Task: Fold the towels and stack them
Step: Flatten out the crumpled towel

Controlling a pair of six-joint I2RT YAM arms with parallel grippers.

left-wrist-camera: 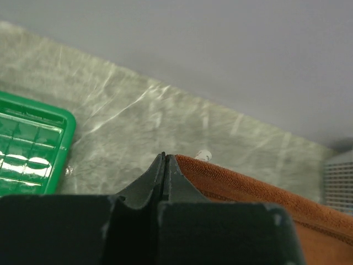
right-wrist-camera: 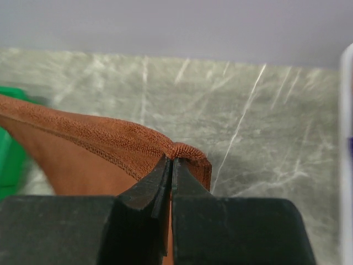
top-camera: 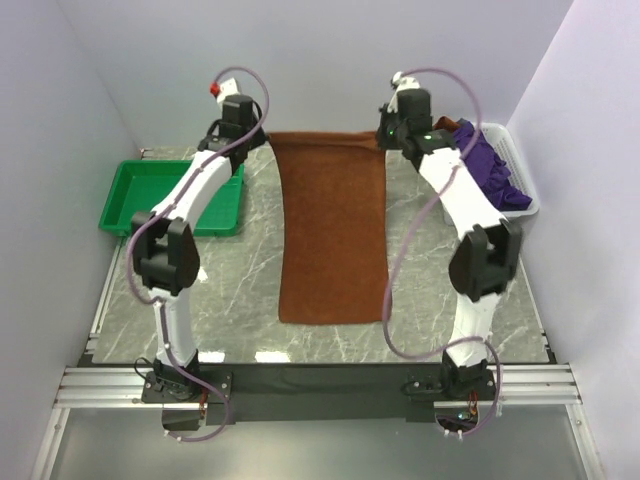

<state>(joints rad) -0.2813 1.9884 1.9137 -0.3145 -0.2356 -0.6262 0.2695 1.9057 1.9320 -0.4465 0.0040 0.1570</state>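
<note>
Towel (top-camera: 333, 240) of rust-brown plush is held up by its two far corners at the far edge of the desk (top-camera: 240, 290). Its top hem is stretched straight, and the rest runs down the middle of the desk and lies flat toward the near edge. The left jaws are pressed together on the towel's far left corner, the cloth trailing off to one side of their tips. The right jaws pinch the far right corner, with the hem bunched over them. At the far right corner a white basket (top-camera: 530, 200) holds heaped purple towels (top-camera: 490, 165). A green tray (top-camera: 140, 195) sits near the far left corner.
</note>
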